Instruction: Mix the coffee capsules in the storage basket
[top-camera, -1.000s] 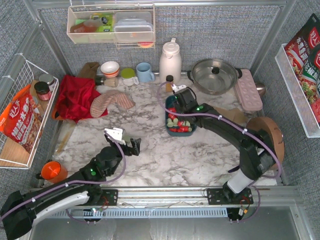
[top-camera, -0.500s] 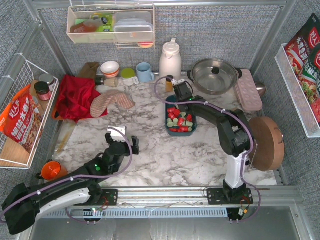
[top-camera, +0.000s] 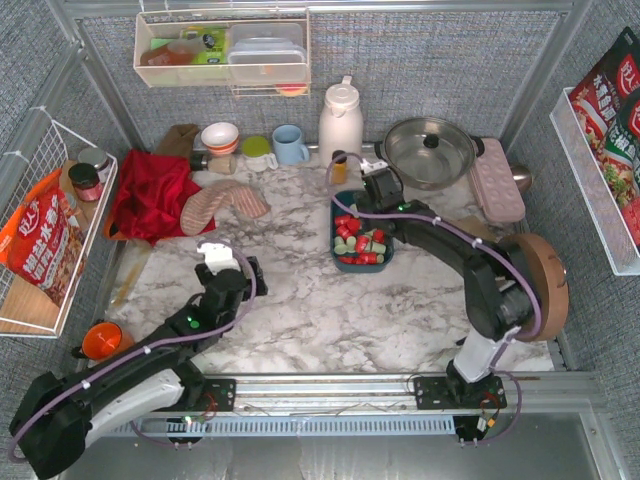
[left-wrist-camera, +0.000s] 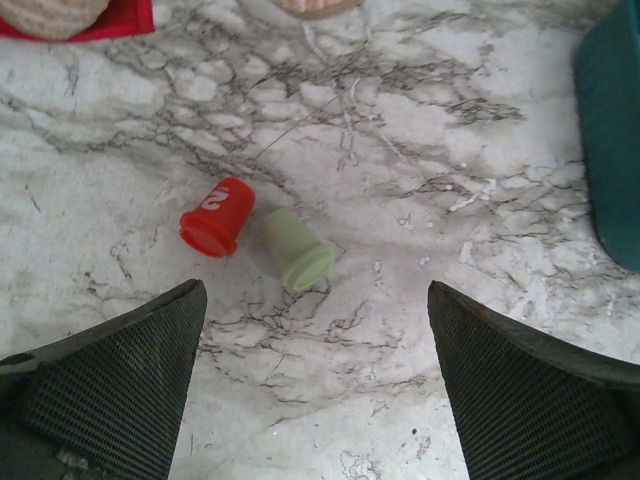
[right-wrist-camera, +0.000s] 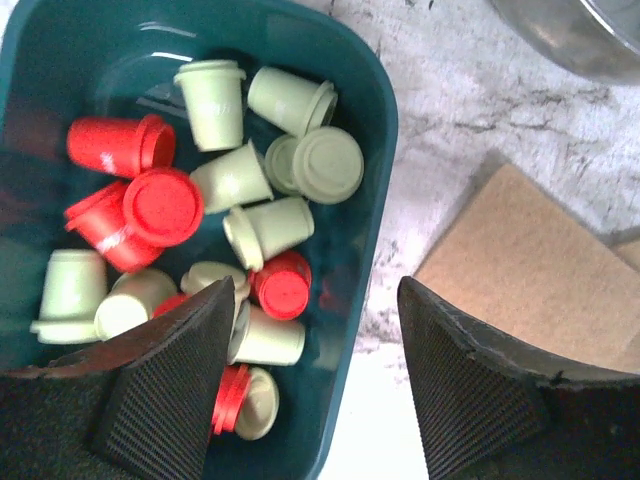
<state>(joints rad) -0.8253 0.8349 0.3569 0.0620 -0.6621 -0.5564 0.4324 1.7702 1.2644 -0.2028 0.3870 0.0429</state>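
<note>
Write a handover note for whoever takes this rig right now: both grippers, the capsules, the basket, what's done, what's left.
Left gripper: open, empty, over the marble table, facing a red capsule and a green capsule lying side by side outside the basket.
Right gripper: open, empty, above one edge of the storage basket.
The coffee capsules in the basket: red and green, partly mingled, reds mostly toward one side.
Done: most capsules are in the basket, loosely mixed.
Left: probably more stirring, and likely bringing the two loose ones in.
</note>
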